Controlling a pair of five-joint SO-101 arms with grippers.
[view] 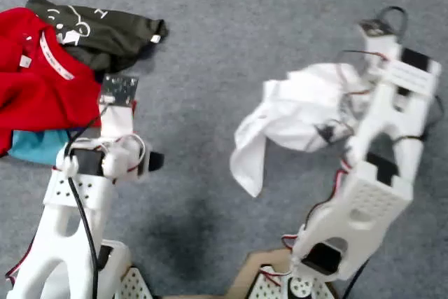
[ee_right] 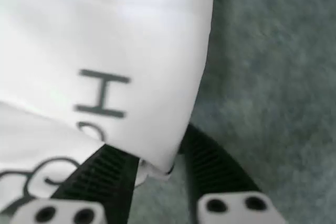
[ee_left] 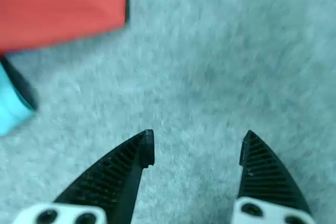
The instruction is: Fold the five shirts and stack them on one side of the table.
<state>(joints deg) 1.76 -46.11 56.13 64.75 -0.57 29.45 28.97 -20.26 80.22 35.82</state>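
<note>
White shirt (view: 294, 113), crumpled, is caught by its edge in the right hand (ee_right: 157, 150), whose fingers are clamped on it over the grey counter (view: 210, 40). The left hand (ee_left: 199, 137) has its fingers apart, gripping nothing, just beside a pile of red shirt (view: 35, 82), dark shirt (view: 105, 29) and blue shirt (view: 35, 146).

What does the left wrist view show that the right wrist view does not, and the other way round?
Left wrist view, not the right: an edge of the red shirt, a corner of the light blue shirt, and the left gripper open above the grey table. Right wrist view, not the left: the white shirt with dark print, its edge pinched in the right gripper. Both: the grey table beneath the gripper.
</note>
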